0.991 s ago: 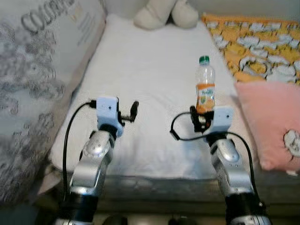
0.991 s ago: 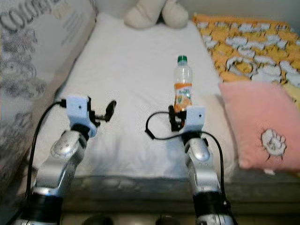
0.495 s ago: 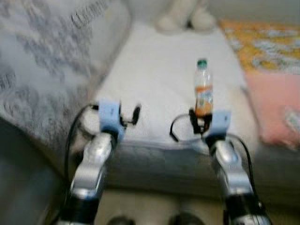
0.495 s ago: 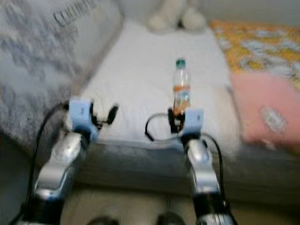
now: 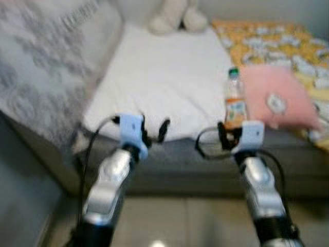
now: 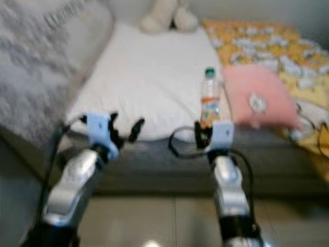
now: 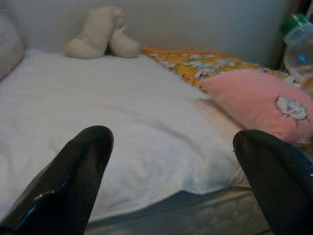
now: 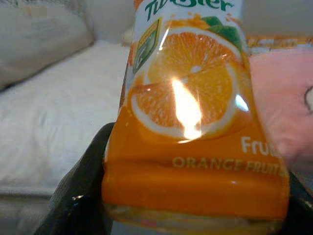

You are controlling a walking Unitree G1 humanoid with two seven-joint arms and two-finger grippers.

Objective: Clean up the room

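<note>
Though the left eye view is blurred, the right gripper [image 5: 230,138] at centre right stands clamped on an upright juice bottle [image 5: 235,103] with a green cap, in front of a pink pillow [image 5: 277,100]. At centre left, the left gripper [image 5: 154,135] is held before the bed edge, over the white mattress [image 5: 159,77]; a plush toy [image 5: 172,15] sits at top centre. In the left wrist view, two black fingers [image 7: 68,183] stand wide apart with nothing between them. In the right wrist view, the orange label [image 8: 193,147] sits between dark fingers [image 8: 80,196] pressing its sides.
</note>
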